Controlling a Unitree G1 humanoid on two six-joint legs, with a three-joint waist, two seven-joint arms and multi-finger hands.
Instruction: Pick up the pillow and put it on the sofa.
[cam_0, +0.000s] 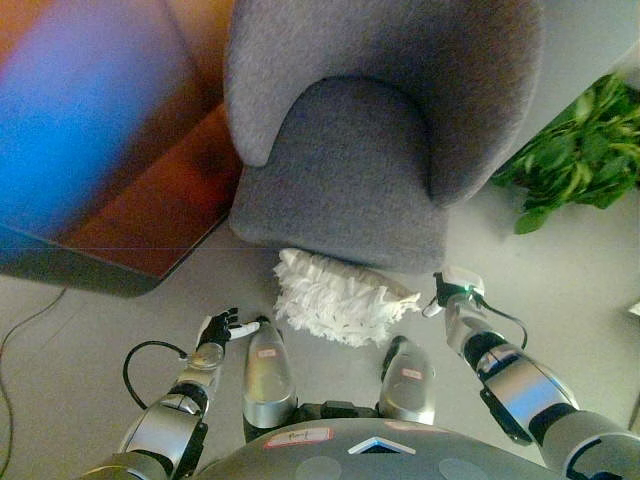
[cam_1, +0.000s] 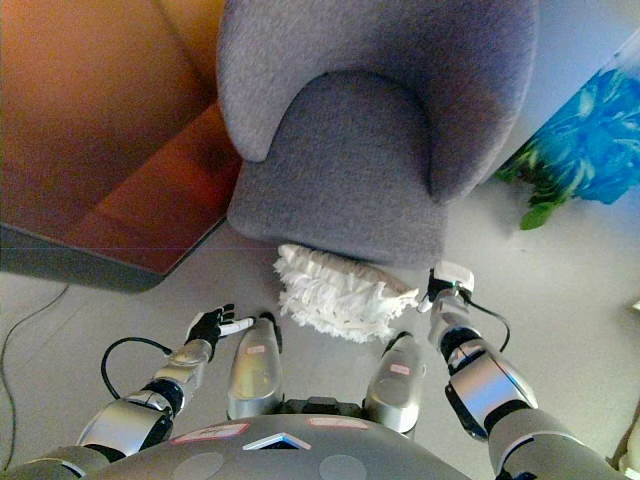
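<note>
A white ruffled pillow (cam_0: 335, 296) lies on the grey floor, against the front foot of the grey upholstered sofa chair (cam_0: 370, 130). My left hand (cam_0: 218, 328) hovers low at the pillow's left, a short gap away, open with its fingers spread and one white tip pointing toward the pillow. At the pillow's right end is my right hand (cam_0: 438, 293), close to or touching the ruffles and mostly hidden behind the wrist. Nothing lies on the sofa's seat (cam_1: 345, 160).
A brown wooden piece of furniture with a dark base (cam_0: 140, 215) stands to the left of the sofa. At the right, beside the sofa, is a green leafy plant (cam_0: 580, 150). Grey floor (cam_0: 80, 330) spreads in front.
</note>
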